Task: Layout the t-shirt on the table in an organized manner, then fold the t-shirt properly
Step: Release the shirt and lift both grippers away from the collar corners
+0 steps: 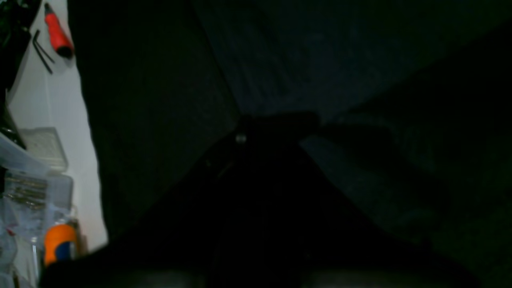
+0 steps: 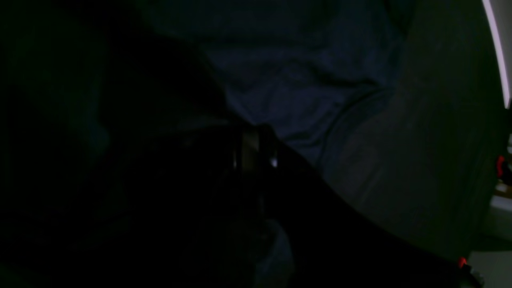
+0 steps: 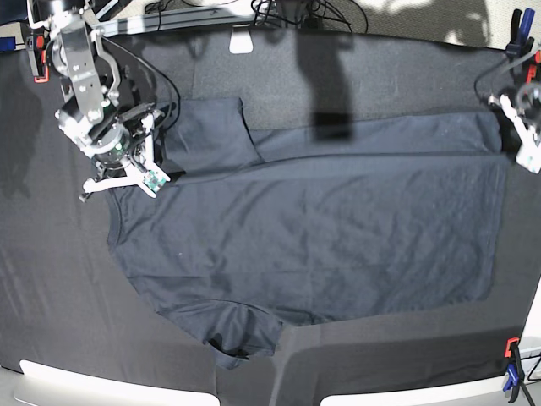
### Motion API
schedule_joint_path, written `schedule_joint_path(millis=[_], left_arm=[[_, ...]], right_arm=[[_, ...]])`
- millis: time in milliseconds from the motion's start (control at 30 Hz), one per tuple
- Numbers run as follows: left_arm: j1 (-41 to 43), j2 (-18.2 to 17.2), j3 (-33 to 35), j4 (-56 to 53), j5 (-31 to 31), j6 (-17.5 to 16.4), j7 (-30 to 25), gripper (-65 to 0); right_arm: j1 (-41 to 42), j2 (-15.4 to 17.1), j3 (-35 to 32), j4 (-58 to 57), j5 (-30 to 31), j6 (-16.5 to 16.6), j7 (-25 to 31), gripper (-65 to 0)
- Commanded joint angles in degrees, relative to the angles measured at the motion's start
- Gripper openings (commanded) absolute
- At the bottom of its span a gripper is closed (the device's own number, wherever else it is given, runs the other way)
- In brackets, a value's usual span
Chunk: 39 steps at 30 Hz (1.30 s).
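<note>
The base view pretty much carries this one: the t-shirt lies spread across the middle of the table, top edge folded over. The right gripper is at frame left, pinched shut on the collar end; the left gripper is shut at the hem corner, far right. Only the left wrist view catches a red-handled tool upper left.

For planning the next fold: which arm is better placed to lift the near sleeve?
Right: its end effector sits at the dark slate-blue cotton t-shirt's collar end, nearer that sleeve; the left end effector is at the hem.
</note>
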Motion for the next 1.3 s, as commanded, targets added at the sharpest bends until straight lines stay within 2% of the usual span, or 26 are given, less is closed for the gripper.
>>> schedule_joint_path(millis=[0, 67, 167, 233, 433, 600, 800, 900, 1033, 1200, 1267], left_arm=[[-0.31, -1.44, -0.85, 0.61, -0.26, 0.79, -0.61, -65.0], [-0.26, -1.44, -0.85, 0.61, -0.28, 0.85, -0.52, -65.0], [-0.28, -1.44, -0.85, 0.61, -0.28, 0.9, -0.42, -50.5], [-0.28, -1.44, -0.85, 0.61, -0.26, 0.92, -0.04, -44.9], [-0.26, -1.46, -0.85, 0.61, 1.73, 1.92, 3.8, -44.5], [-0.26, -1.99, -0.85, 0.63, 6.97, 10.14, 6.38, -44.5], [-0.26, -2.08, -0.85, 0.63, 9.75, 15.67, 10.75, -44.5], [-0.02, -2.08, -0.85, 1.03, 6.86, 18.01, 11.19, -44.6], [1.07, -2.03, -0.85, 4.87, 0.26, 18.16, 10.29, -44.6], [4.94, 0.02, -0.85, 16.94, -4.02, 17.86, 10.08, -44.6], [6.27, 1.95, -0.85, 22.23, -4.87, 15.82, 10.14, -44.6]], right_arm=[[0.81, 0.81, 0.59, 0.2, -0.94, -0.63, 1.07, -65.0], [0.81, 0.81, 0.59, -0.04, -0.9, -0.63, 2.49, -64.5], [0.98, 0.81, 0.59, -0.04, -0.66, -0.66, 3.3, -49.9], [1.16, 0.81, 0.59, -0.04, -0.68, -0.66, 3.28, -46.1], [2.73, 0.83, 0.59, 0.02, -0.5, -0.7, 3.28, -46.2], [3.21, 1.46, 0.7, 0.04, -0.5, -0.72, 3.26, -46.2], [3.15, 1.62, 0.7, 1.84, -0.28, -0.72, 2.69, -46.3], [3.15, 3.34, 0.87, 4.83, 5.9, -0.68, -0.79, -46.3], [3.13, 6.29, 4.48, 8.13, 14.12, -0.24, -7.78, -46.3], [0.07, 8.07, 17.18, 8.31, 23.39, 5.16, -10.45, -46.4], [-2.08, 7.78, 23.82, 8.31, 27.19, 7.87, -10.43, -46.4]])
